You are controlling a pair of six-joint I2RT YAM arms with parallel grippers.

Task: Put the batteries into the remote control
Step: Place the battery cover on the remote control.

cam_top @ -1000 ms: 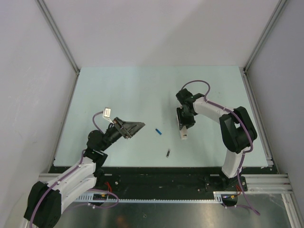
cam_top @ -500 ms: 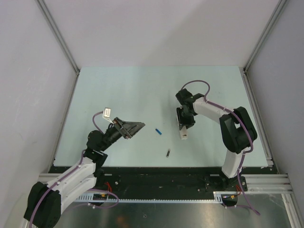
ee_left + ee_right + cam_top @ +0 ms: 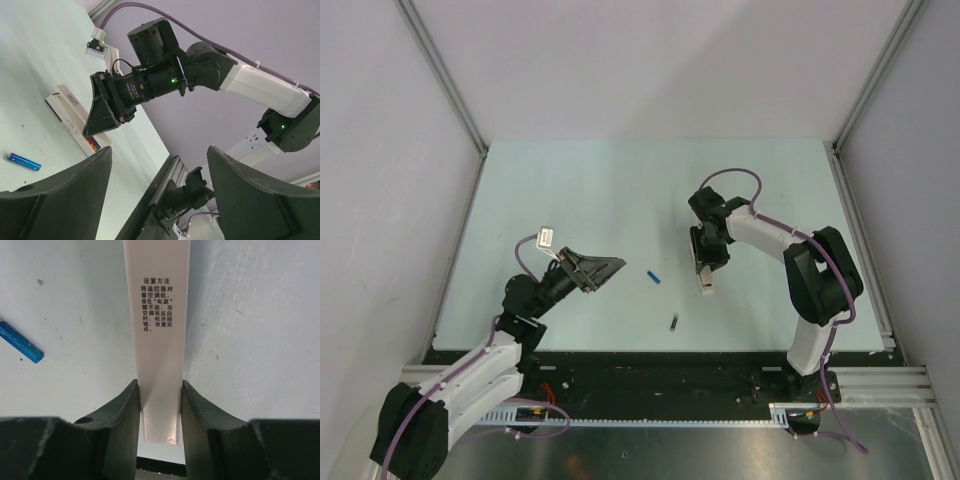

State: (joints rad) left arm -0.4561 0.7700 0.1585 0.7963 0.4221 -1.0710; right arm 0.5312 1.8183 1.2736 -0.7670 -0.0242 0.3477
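Note:
The remote control (image 3: 160, 315), a slim white bar with printed text, lies flat on the table, and my right gripper (image 3: 160, 400) is shut across its sides. From above, the remote control (image 3: 705, 284) sticks out toward the near edge below the right gripper (image 3: 707, 264). In the left wrist view small red and blue shapes show at the end of the remote control (image 3: 67, 106). A blue battery (image 3: 653, 277) lies just left of it, and a black battery (image 3: 674, 322) nearer the front. My left gripper (image 3: 610, 268) hovers open and holds nothing, left of the blue battery (image 3: 23, 161).
Grey walls and metal frame posts (image 3: 445, 80) enclose the pale green table (image 3: 580, 190). A black rail (image 3: 650, 365) runs along the near edge by the arm bases.

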